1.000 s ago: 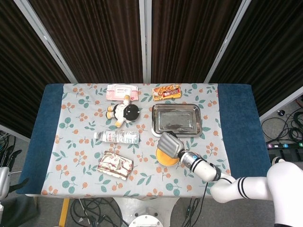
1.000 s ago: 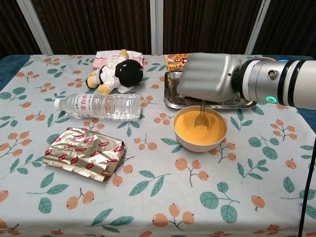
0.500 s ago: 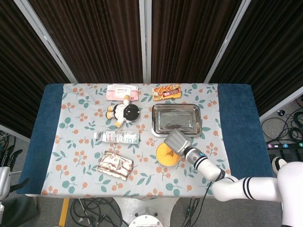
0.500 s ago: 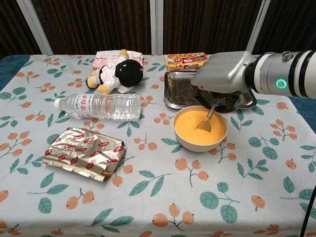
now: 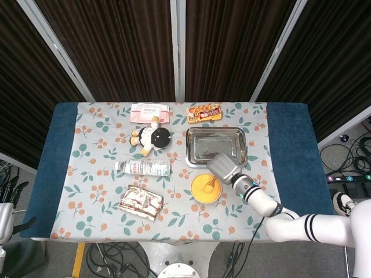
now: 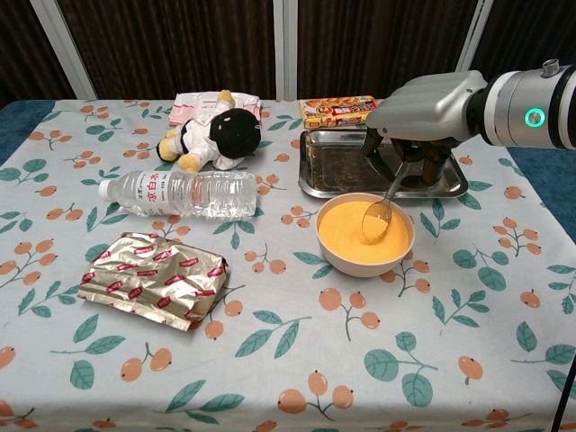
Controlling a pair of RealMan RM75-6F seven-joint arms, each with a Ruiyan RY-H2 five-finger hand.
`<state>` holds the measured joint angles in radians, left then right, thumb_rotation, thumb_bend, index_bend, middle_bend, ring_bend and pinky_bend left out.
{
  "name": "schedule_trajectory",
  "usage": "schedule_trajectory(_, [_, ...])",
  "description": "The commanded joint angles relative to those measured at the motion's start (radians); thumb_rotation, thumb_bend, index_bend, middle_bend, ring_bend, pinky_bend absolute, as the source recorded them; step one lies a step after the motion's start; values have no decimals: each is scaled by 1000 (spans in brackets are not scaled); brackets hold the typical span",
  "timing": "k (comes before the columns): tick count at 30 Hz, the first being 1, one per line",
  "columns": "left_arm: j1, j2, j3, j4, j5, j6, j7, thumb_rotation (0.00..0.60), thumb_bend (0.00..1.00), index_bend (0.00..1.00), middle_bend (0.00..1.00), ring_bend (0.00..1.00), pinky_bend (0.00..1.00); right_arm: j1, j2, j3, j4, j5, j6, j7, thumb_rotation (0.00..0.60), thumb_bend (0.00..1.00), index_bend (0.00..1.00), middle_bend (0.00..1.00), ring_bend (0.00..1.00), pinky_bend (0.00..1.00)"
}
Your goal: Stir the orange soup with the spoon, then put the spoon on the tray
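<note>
Right hand (image 6: 430,106), grey metal, is held above the far-right rim of the round beige bowl (image 6: 335,258) of orange soup (image 6: 355,236); fingers are curled down around the handle of a metal spoon (image 6: 382,209). The spoon is held tilted, handle up and to the right, bowl end dipped at the soup surface right of centre. In the head view the same hand (image 5: 224,168) is seen between the bowl (image 5: 199,197) and the tray, with the spoon (image 5: 210,186) angled down-left into the soup (image 5: 203,187).

The rectangular steel tray (image 6: 317,173) is set just beyond the bowl, on the floral-printed tabletop (image 6: 270,360); the hand overlaps its right part in the chest view.

Left hand: seen at the left edge of the head view.

Left half of the tabletop: a clear plastic water bottle (image 6: 178,193) lying on its side, a crumpled silver-and-red foil packet (image 6: 153,277) nearer, a plush doll with black hair (image 6: 209,136) farther, and a pink wipes pack (image 6: 189,107) behind the doll. An orange snack box (image 6: 335,111) is placed at the far edge behind the tray.
</note>
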<state>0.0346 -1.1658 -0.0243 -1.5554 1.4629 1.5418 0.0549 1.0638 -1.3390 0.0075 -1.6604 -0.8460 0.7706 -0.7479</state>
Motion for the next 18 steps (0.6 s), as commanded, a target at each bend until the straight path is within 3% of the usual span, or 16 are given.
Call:
schedule_trajectory(1, [0,1,0,-2,0,0,1,600,58,217,142,117,134,-1,13,3,-11,-4,-7,26,600,436,826,985,977,1000])
schedule_trajectory(10, [-3,-2,0,0,-2,-5,0,600,58,217,142,117,134,23,-19,-29,1,-56,7,-24,600,437,826,985,977,1000])
schedule_trajectory(18, [4,-7,4,13,-8,-3,-14,600,58,217,142,117,134,13,-124,-120,111,-284,196,-318,600,437,839,987,977,1000])
